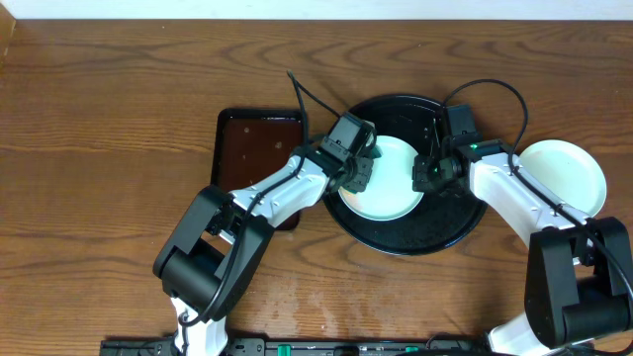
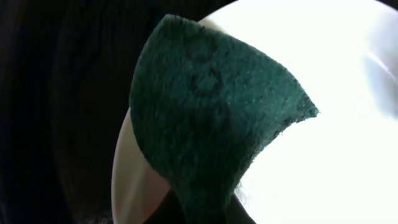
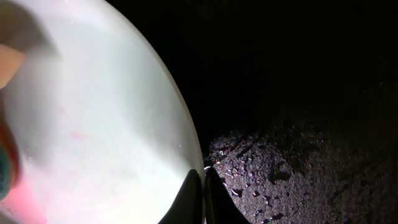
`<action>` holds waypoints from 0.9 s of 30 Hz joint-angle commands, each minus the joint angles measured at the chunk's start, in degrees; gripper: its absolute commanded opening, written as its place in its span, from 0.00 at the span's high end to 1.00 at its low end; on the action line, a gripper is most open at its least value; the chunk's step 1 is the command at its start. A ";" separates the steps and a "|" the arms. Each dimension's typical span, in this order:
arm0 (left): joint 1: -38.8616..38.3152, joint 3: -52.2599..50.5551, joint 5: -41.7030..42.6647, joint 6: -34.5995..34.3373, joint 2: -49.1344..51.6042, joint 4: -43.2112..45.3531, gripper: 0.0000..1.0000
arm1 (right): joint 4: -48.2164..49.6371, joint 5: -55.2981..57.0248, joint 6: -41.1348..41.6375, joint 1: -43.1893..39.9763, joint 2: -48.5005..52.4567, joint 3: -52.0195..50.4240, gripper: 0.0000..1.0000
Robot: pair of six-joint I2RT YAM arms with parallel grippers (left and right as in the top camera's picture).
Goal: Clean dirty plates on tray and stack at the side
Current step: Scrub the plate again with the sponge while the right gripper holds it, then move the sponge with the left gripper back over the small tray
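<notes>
Embossed marks on green pad (image 2: 211, 118) — unreadable

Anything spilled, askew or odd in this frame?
Only mildly. Wet droplets are scattered over the black tray beside the plate, and that plate carries faint pink smears. Both fit a scrub with the green pad. Nothing looks broken or tipped.
</notes>
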 commanded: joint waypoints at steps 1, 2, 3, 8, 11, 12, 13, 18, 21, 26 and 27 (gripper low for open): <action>-0.02 -0.68 -0.59 -0.70 1.38 2.19 0.92 | -0.02 -0.26 -0.70 -0.13 0.42 -0.31 0.99; -0.02 -0.68 -0.63 -0.70 1.86 2.91 0.92 | -0.02 -0.26 -0.70 -0.13 0.42 -0.31 0.99; -0.02 -0.68 -0.81 -0.70 2.36 3.65 0.92 | -0.02 -0.26 -0.68 -0.13 0.42 -0.31 0.99; 0.00 -0.68 -3.13 -0.68 5.31 8.70 0.92 | -0.07 -0.26 -0.70 -0.13 0.42 -0.31 0.99; 0.11 -0.22 -4.17 -0.68 4.72 13.07 0.92 | -0.04 -0.26 -0.70 -0.13 0.42 -0.31 0.99; 0.17 0.24 -4.17 -0.70 4.35 13.92 0.92 | -0.04 -0.26 -0.70 -0.13 0.42 -0.28 0.99; 0.17 0.72 -4.17 -0.70 4.02 14.58 0.92 | -0.04 -0.26 -0.70 -0.13 0.42 -0.31 0.99; 0.28 2.84 -4.20 -0.68 0.96 17.66 0.92 | -0.04 -0.26 -0.70 -0.13 0.42 -0.31 0.99; 0.63 3.04 -4.24 -0.70 -1.81 18.56 0.92 | -0.04 -0.26 -0.70 -0.13 0.42 -0.31 0.99; 1.84 3.04 -4.22 -0.74 -8.46 12.85 0.92 | -0.02 -0.26 -0.70 -0.13 0.42 -0.31 0.99; 2.25 3.04 -4.24 -0.96 -10.03 10.73 0.93 | 0.02 -0.26 -0.70 -0.13 0.42 -0.31 0.99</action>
